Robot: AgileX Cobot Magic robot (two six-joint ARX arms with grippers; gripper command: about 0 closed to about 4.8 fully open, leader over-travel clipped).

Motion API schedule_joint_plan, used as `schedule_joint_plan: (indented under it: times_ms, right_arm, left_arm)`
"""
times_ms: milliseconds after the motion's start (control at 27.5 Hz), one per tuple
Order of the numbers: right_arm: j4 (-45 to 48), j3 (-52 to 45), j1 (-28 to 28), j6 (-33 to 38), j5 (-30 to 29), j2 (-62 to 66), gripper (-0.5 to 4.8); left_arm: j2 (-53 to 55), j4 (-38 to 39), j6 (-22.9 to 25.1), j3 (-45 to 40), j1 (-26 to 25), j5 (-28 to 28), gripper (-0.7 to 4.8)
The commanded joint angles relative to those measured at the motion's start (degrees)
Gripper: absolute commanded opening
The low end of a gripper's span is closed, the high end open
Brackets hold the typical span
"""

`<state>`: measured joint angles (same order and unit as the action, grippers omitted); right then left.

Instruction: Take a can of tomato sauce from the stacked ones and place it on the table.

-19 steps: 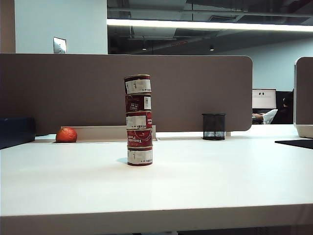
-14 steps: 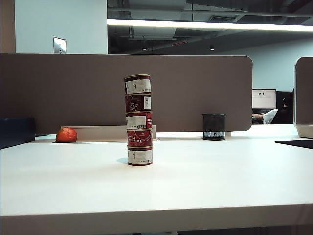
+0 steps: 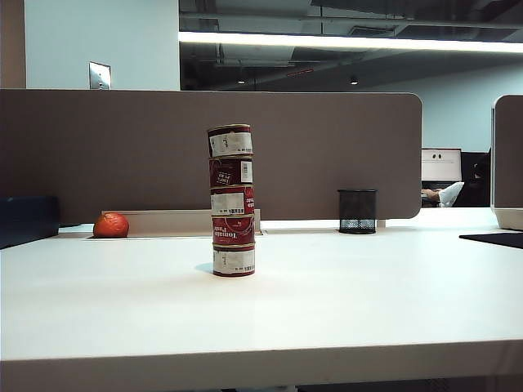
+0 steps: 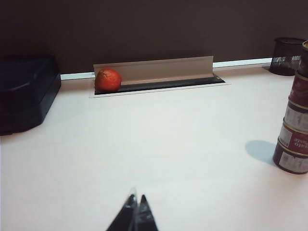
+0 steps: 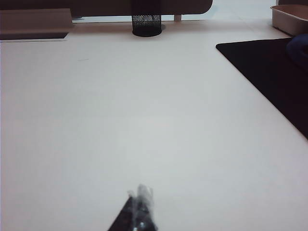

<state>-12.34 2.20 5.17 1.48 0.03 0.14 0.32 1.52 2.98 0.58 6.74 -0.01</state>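
I am keeping both arms pulled back at the near edge of the large smooth white table point(image 3: 368, 302), so neither is showing in the exterior view. My left gripper point(image 4: 136, 211) is hanging low over bare tabletop with its dark fingertips pressed together, holding nothing. My right gripper point(image 5: 139, 207) is doing the same on its own side, tips meeting and empty.

The stack of five short dark-red-and-white tins point(image 3: 232, 201) is standing alone near the table's middle, probably so either arm can reach it. From my left gripper it is sitting at about two o'clock, well apart. The top tin, a squat can of tomato sauce with a white label panel point(image 3: 230, 140), is the free one, so I am judging it the one to lift.

My left wrist view is cutting off the tower's right side and top; my right wrist view is missing it entirely. The small print is too fine to read. Far back, a red-orange round fruit point(image 3: 110, 224) and a black mesh cup point(image 3: 357, 211) are resting.
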Motion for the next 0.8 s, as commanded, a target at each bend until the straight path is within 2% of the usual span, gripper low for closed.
schedule_joint_plan:
  times_ms: [36,254,364,800]
  right_arm:
    - [1.07,0.55,0.02,0.02,0.02,-0.04,-0.06]
    - [1.03,2.51,0.02,0.02,0.02,-0.04,-0.06]
    - [1.05,4.04,0.0,0.0,0.07,-0.04,-0.05]
    - [-0.22,14.03,0.0,0.02,0.04,0.5,-0.06]
  left_arm:
    - [0.04,-0.37,0.0,0.13,-0.04,0.22,-0.06]
    - [0.04,-0.74,-0.02,0.13,-0.04,0.39,-0.06]
    - [0.04,-0.79,0.0,0.13,-0.04,2.4,-0.06]
    - [0.07,-0.81,-0.04,0.15,-0.04,17.62,-0.06]
